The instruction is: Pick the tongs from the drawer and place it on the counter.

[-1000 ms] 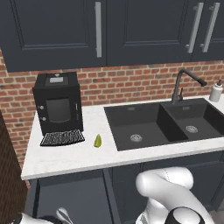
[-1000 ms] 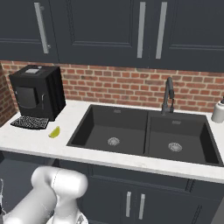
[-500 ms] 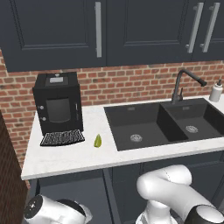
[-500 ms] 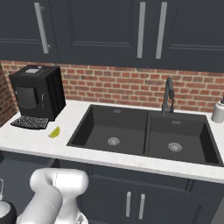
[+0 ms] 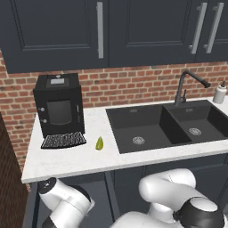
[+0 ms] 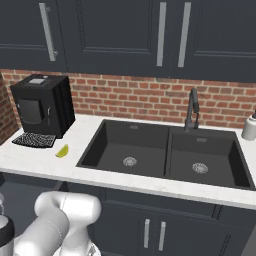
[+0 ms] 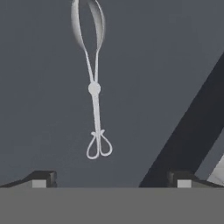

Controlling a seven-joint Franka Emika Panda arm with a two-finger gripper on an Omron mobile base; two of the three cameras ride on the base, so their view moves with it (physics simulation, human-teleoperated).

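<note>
One tongs [image 7: 95, 89] on drawer [image 7: 43, 109] floor (unlabelled), pincer [image 7: 111, 180] spread above

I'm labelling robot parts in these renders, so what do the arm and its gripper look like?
The arm is glossy white, built of rounded, bulbous segments with dark grey joint caps. A second white segment has the same smooth shell. No cables or markings show. The gripper ends in two small dark, blocky fingertips with pale grey pads.

The top of the tongs [image 7: 93, 87] runs off the picture's edge in the hand view. The soap bottle [image 6: 249, 126] is cut off at the right edge.
</note>
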